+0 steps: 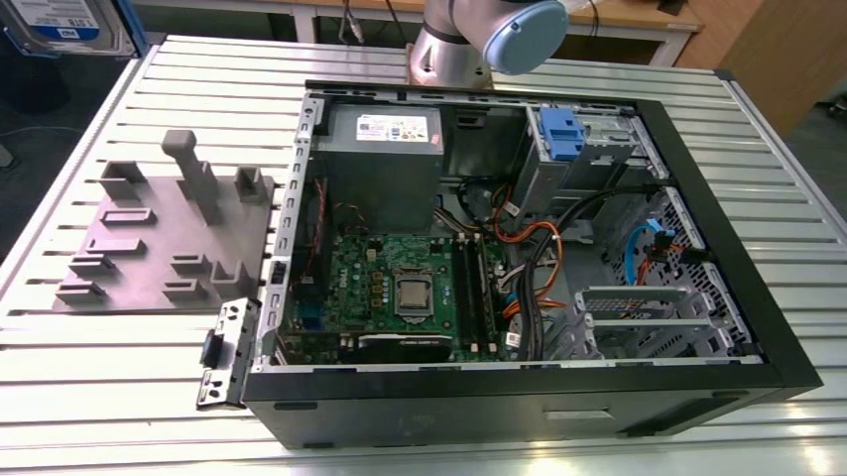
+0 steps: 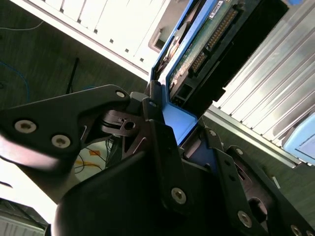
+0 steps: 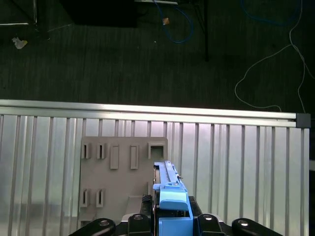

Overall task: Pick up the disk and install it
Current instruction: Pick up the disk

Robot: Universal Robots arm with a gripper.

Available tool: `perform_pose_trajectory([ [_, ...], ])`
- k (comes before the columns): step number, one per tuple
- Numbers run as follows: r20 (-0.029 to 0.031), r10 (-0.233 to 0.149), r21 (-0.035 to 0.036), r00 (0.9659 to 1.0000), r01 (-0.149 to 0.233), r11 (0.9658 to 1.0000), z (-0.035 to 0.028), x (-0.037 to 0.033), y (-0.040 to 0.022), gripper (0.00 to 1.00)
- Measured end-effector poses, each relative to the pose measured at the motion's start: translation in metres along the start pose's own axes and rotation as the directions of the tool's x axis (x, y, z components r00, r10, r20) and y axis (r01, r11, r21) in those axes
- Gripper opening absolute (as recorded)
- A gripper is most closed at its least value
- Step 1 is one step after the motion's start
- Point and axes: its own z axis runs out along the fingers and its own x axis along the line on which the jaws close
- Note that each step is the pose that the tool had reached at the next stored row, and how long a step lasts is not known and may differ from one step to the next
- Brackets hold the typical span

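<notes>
The disk, silver with a white-and-blue label in a blue carrier, shows at the top corner on the exterior view's left, cut by the picture's edge. In the second wrist view its green circuit-board side and blue carrier sit clamped between my black fingers. My gripper is shut on the disk, held edge-on above the grey fixture plate. The disk does not touch the plate.
An open black computer case lies on the slatted aluminium table, with motherboard, cables, a grey power supply and a blue clip on a drive bay. The grey fixture plate lies beside the case. Dark floor lies past the table edge.
</notes>
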Motion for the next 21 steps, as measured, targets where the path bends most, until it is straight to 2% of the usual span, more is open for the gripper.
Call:
perform_pose_trajectory([
  [8, 0.0001, 0.000, 0.0001, 1.0000, 0.000, 1.0000, -0.0089, -0.0004, 0.0004, 0.37],
  [17, 0.0018, 0.000, 0.0001, 1.0000, 0.000, 1.0000, -0.0090, -0.0003, 0.0004, 0.37],
  [21, 0.0019, 0.000, 0.0002, 1.0000, 0.000, 1.0000, -0.0092, 0.0045, 0.0005, 0.37],
])
